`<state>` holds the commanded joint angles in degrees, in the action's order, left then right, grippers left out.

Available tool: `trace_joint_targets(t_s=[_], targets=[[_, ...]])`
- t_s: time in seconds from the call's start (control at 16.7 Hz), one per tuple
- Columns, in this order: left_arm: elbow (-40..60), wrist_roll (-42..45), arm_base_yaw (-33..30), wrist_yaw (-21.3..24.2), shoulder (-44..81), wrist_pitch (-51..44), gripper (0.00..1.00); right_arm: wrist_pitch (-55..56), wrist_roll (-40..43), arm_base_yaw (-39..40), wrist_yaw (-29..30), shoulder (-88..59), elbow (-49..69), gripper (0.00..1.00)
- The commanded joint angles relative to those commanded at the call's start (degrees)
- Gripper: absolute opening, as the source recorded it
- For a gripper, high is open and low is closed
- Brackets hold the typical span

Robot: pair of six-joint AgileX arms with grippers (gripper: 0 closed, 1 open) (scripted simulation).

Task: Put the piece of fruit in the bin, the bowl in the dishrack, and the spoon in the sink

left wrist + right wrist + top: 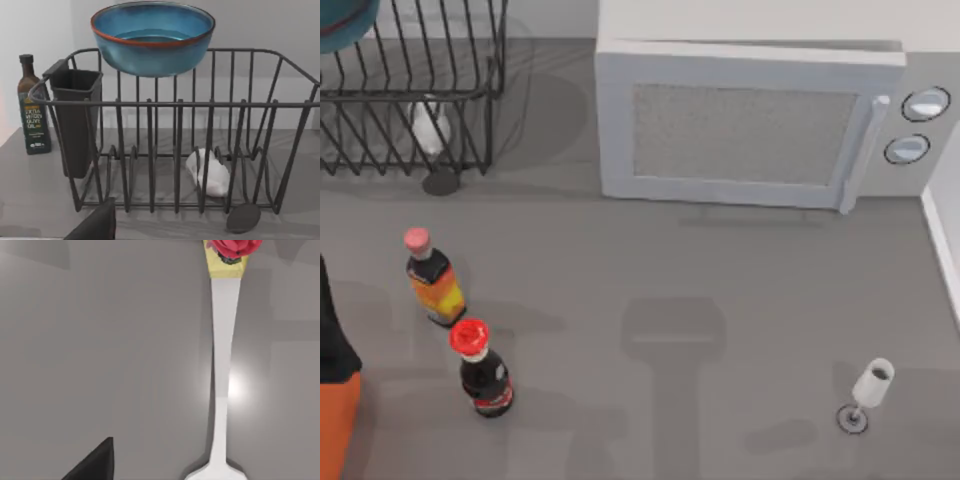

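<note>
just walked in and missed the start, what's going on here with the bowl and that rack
The blue bowl hangs above the black dishrack, seen from the left wrist camera; it is not down in the rack yet. What holds it is out of sight. A white glass lies inside the rack. The right wrist camera looks down on a white spoon lying on the grey table. In the top view two bottles stand at the table's left, near the orange bin, with the microwave behind.
</note>
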<state>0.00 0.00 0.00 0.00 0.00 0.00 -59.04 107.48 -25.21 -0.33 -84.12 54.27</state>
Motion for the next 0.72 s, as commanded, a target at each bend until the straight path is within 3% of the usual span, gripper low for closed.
trace_joint_targets(t_s=[0.48, 0.72], targets=[[0.0, 0.0, 0.0, 0.0, 0.0, 0.0, 1.00, 0.2, 1.4, -0.2, 0.0, -1.5, 0.2, 1.00], [0.0, 0.0, 0.0, 0.0, 0.0, 0.0, 1.00, 9.0, 1.2, -0.1, 0.0, -5.6, -4.4, 1.00]])
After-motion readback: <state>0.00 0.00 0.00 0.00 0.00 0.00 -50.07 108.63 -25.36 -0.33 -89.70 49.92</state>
